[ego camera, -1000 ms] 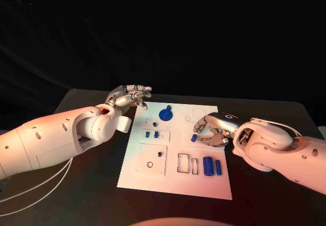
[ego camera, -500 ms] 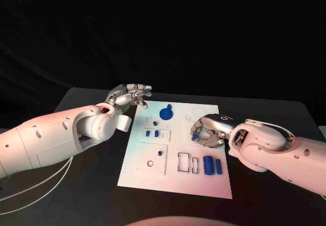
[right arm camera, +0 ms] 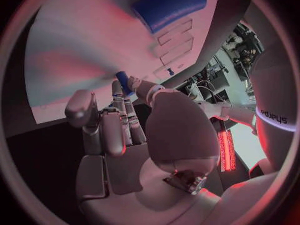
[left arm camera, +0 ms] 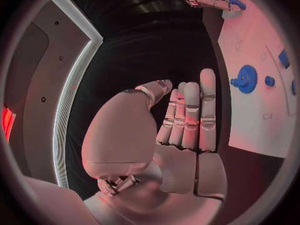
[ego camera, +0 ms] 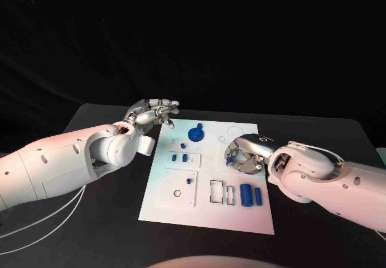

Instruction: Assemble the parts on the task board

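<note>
Near edge of the board: two blue cylinders (ego camera: 251, 196) lie side by side on the task board (ego camera: 211, 215), just beside two empty rectangular cut-outs (ego camera: 223, 192); by the look of it these pieces are not yet seated.
Left of those: a square plate (ego camera: 178, 188) on the board shows a small ring and one small blue peg (ego camera: 189, 181), and I cannot tell whether the peg is pushed home.
Middle of the board: two short blue pieces (ego camera: 178, 158) stand in a framed patch, which I take as placed.
Right hand: the right hand (ego camera: 244, 157) hangs over the middle of the board's right side, fingers curled round a small blue part (right arm camera: 123, 81); that part is held, not yet set down.
Far end of the board: a blue gear (ego camera: 196, 134) sits on the board, with a faint empty circle outline beside it.
Left hand: the left hand (ego camera: 151, 115) hovers by the board's far left corner above the tabletop (ego camera: 105, 120), fingers drawn in together with nothing in them.
Progress: I judge it partway, with several pieces in, the held part next, and the cylinders left.
</note>
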{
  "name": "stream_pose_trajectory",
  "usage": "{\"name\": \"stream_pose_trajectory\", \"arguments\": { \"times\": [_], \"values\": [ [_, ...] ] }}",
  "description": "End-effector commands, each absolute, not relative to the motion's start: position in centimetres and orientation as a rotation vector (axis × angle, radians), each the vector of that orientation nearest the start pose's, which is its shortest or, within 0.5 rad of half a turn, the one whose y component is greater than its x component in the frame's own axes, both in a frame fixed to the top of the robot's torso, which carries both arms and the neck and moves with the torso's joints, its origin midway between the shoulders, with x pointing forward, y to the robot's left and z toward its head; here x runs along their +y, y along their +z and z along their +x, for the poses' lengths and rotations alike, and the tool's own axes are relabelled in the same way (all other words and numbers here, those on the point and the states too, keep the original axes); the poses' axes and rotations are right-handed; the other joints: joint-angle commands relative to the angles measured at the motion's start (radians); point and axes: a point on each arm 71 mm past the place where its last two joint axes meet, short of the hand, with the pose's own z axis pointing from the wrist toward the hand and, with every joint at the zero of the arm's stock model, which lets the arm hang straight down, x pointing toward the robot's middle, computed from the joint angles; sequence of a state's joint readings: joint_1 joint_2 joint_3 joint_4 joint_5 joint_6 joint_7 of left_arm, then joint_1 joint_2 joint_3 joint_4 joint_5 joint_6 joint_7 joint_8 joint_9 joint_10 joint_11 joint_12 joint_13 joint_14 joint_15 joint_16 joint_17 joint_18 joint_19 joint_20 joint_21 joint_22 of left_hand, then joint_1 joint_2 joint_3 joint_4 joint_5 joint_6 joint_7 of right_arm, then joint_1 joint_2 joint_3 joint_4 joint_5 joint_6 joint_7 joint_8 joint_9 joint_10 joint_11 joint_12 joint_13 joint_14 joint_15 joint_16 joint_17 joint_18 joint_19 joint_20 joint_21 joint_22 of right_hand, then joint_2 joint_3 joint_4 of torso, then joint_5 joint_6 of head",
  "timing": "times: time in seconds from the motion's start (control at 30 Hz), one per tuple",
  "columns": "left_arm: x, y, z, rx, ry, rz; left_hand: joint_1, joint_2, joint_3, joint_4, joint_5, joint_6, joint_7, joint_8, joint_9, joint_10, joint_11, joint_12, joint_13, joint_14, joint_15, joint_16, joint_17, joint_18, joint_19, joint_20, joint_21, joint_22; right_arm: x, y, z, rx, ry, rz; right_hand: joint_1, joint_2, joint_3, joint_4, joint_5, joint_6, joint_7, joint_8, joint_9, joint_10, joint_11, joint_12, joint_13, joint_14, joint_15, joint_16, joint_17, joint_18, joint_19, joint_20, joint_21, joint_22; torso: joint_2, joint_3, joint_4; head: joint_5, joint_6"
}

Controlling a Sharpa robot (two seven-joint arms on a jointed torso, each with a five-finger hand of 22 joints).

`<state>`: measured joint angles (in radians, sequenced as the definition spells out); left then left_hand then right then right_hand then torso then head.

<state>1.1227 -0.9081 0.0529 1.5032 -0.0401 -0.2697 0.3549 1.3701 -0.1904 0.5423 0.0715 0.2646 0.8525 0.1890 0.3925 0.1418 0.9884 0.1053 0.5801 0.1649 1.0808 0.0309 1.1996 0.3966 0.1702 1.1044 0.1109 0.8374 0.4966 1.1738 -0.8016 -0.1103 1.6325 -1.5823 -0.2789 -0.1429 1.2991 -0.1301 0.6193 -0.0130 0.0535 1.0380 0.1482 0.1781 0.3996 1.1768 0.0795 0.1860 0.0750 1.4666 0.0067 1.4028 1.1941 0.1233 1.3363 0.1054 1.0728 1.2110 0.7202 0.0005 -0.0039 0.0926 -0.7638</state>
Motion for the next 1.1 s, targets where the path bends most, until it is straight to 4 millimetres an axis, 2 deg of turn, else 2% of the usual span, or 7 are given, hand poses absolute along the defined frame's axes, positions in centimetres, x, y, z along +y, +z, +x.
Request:
{"name": "stream_pose_trajectory", "arguments": {
  "times": [0.03,0.37,0.5,0.7,0.8,0.9,1.1],
  "values": [
    [24.6,-18.4,49.0,1.403,-1.528,-1.146,-0.003,0.001,-0.003,-0.004,0.005,-0.006,-0.002,0.001,-0.001,-0.008,0.001,0.006,0.002,-0.006,-0.002,-0.004,-0.002,0.014,0.001,0.005,-0.007,-0.002,-14.5,-21.1,44.2,1.675,0.677,-0.363,0.003,0.022,0.009,-0.001,-0.002,0.017,-0.005,0.014,0.012,0.018,-0.004,0.005,0.004,0.030,-0.009,0.005,0.002,-0.015,0.008,-0.003,0.010,0.007,-0.001,-0.0004,-0.0002,-0.002,-0.001],
    [24.5,-18.4,49.0,1.405,-1.528,-1.143,-0.003,0.001,-0.003,-0.004,0.005,-0.006,-0.002,0.001,-0.001,-0.008,0.001,0.006,0.002,-0.006,-0.002,-0.004,-0.002,0.014,0.001,0.005,-0.007,-0.002,-14.6,-20.3,43.5,1.610,0.701,-0.345,0.003,0.027,0.014,-0.003,-0.001,0.023,-0.010,0.022,0.018,0.028,-0.009,0.004,0.005,0.032,-0.013,0.009,0.010,-0.018,0.014,-0.007,0.022,0.017,-0.002,-0.0011,-0.0002,-0.003,0.002],
    [24.5,-18.4,49.0,1.405,-1.527,-1.143,-0.003,0.001,-0.003,-0.004,0.005,-0.006,-0.002,0.001,-0.001,-0.008,0.001,0.006,0.002,-0.006,-0.002,-0.004,-0.002,0.014,0.001,0.005,-0.007,-0.002,-14.6,-19.5,42.9,1.581,0.726,-0.327,0.002,0.025,0.014,-0.004,-0.001,0.023,-0.010,0.024,0.019,0.028,-0.009,0.003,0.005,0.032,-0.014,0.010,0.010,-0.018,0.015,-0.008,0.024,0.019,-0.004,-0.0022,-0.0004,-0.003,0.002],
    [24.5,-18.4,49.1,1.405,-1.527,-1.143,-0.003,0.001,-0.003,-0.004,0.005,-0.006,-0.002,0.001,-0.001,-0.008,0.001,0.006,0.002,-0.006,-0.002,-0.004,-0.002,0.014,0.001,0.005,-0.007,-0.002,-14.0,-18.2,41.9,1.544,0.789,-0.304,-0.001,0.021,0.013,-0.004,-0.001,0.023,-0.010,0.025,0.020,0.028,-0.009,0.002,0.005,0.033,-0.014,0.011,0.013,-0.019,0.017,-0.008,0.029,0.023,-0.003,-0.0015,-0.0007,-0.001,0.004],
    [24.4,-18.4,49.1,1.405,-1.528,-1.143,-0.003,0.001,-0.003,-0.004,0.005,-0.006,-0.002,0.001,-0.001,-0.008,0.001,0.006,0.002,-0.006,-0.002,-0.004,-0.002,0.014,0.001,0.005,-0.007,-0.002,-13.1,-17.8,41.2,1.534,0.836,-0.302,-0.002,0.021,0.013,-0.004,-0.001,0.022,-0.010,0.025,0.021,0.028,-0.009,0.002,0.005,0.033,-0.014,0.012,0.013,-0.019,0.018,-0.008,0.031,0.024,-0.003,-0.0015,-0.0011,0.001,0.004],
    [24.4,-18.4,49.1,1.405,-1.530,-1.142,-0.003,0.001,-0.003,-0.004,0.005,-0.006,-0.002,0.001,-0.001,-0.008,0.001,0.006,0.002,-0.006,-0.002,-0.004,-0.002,0.014,0.001,0.005,-0.007,-0.002,-11.5,-17.8,40.5,1.526,0.894,-0.312,-0.002,0.021,0.013,-0.003,-0.001,0.022,-0.010,0.025,0.021,0.029,-0.009,0.001,0.005,0.033,-0.014,0.012,0.013,-0.019,0.018,-0.008,0.030,0.024,-0.001,-0.0005,-0.0020,0.010,0.003],
    [24.1,-18.5,49.2,1.407,-1.535,-1.141,-0.003,0.001,-0.003,-0.004,0.005,-0.006,-0.002,0.001,-0.001,-0.010,0.002,0.008,0.002,-0.006,-0.002,-0.003,-0.002,0.014,0.001,0.006,-0.008,-0.002,-8.1,-18.7,38.8,1.517,0.998,-0.354,-0.002,0.022,0.014,-0.003,-0.001,0.022,-0.010,0.026,0.021,0.029,-0.009,0.001,0.005,0.034,-0.014,0.013,0.016,-0.019,0.017,-0.009,0.028,0.023,-0.003,-0.0016,-0.0009,0.021,0.001]
  ]
}}
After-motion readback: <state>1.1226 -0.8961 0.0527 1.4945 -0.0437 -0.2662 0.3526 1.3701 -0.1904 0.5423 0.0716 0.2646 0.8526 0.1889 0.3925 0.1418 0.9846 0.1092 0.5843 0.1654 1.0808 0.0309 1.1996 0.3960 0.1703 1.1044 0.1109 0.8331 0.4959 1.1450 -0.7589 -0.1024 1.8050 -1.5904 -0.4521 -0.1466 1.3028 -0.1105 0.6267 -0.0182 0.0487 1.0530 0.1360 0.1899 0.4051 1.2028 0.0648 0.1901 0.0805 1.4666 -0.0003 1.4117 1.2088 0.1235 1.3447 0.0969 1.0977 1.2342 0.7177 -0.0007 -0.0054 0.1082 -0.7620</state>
